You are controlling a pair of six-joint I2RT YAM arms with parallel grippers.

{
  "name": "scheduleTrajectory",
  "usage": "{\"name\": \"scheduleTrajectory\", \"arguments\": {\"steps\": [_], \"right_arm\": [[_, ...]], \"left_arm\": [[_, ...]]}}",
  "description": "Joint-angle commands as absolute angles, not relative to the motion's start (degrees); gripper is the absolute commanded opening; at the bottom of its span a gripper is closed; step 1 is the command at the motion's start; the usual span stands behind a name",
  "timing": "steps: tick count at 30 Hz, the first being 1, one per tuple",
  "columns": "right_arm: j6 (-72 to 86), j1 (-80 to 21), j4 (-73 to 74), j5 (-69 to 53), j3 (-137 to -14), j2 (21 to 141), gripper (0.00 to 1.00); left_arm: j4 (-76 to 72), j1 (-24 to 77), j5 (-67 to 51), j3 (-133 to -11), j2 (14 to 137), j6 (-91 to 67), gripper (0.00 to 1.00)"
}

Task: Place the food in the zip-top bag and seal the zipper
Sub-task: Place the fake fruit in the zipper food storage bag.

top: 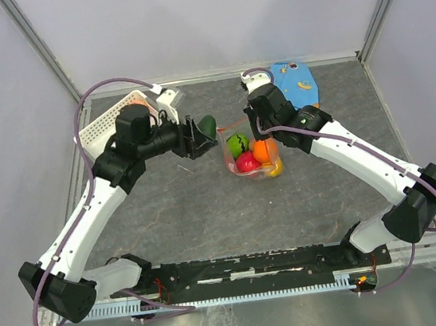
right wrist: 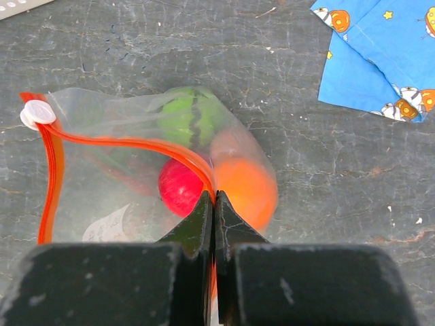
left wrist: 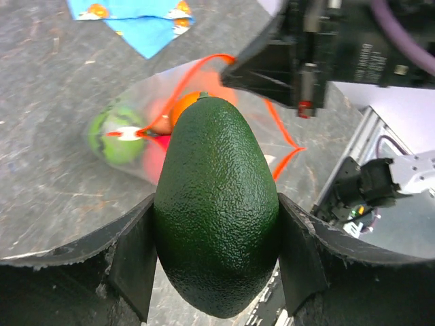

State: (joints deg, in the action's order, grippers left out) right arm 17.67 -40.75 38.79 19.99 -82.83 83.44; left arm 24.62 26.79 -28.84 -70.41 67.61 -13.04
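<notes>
My left gripper [left wrist: 216,231] is shut on the dark green toy fruit [left wrist: 216,204], which also shows in the top view [top: 206,124], just left of the zip-top bag [top: 251,158]. The bag lies open, its red-orange zipper [right wrist: 122,139] spread, with a white slider [right wrist: 37,113] at one end. Inside are the striped bright green fruit [right wrist: 190,122], the red fruit [right wrist: 178,187] and the orange fruit [right wrist: 248,190]; a yellow one [top: 275,169] shows at the bag's bottom. My right gripper [right wrist: 215,197] is shut on the zipper strip and holds the mouth up.
A blue patterned cloth [top: 296,83] lies at the back right, also in the right wrist view [right wrist: 387,54]. A white lattice basket [top: 111,117] stands at the back left behind my left arm. Metal frame posts border the table.
</notes>
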Motion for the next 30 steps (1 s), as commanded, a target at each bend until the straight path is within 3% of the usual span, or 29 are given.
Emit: {"name": "scheduleTrajectory", "arguments": {"steps": [1, 16, 20, 30], "right_arm": [[19.5, -40.5, 36.3, 18.9, -85.3, 83.8, 0.01], [21.6, -40.6, 34.2, 17.2, -84.3, 84.1, 0.02], [21.8, -40.6, 33.6, 17.2, -84.0, 84.1, 0.02], [22.5, -40.5, 32.5, 16.5, -81.7, 82.4, 0.02]], "left_arm": [[17.3, 32.2, -27.9, -70.6, 67.0, -18.2, 0.35], [17.5, 40.9, -17.3, -69.8, 75.8, -39.3, 0.29], [20.6, 42.2, -12.2, -71.4, 79.0, -44.6, 0.22], [23.6, 42.3, 0.9, -74.7, 82.0, -49.4, 0.41]]}}
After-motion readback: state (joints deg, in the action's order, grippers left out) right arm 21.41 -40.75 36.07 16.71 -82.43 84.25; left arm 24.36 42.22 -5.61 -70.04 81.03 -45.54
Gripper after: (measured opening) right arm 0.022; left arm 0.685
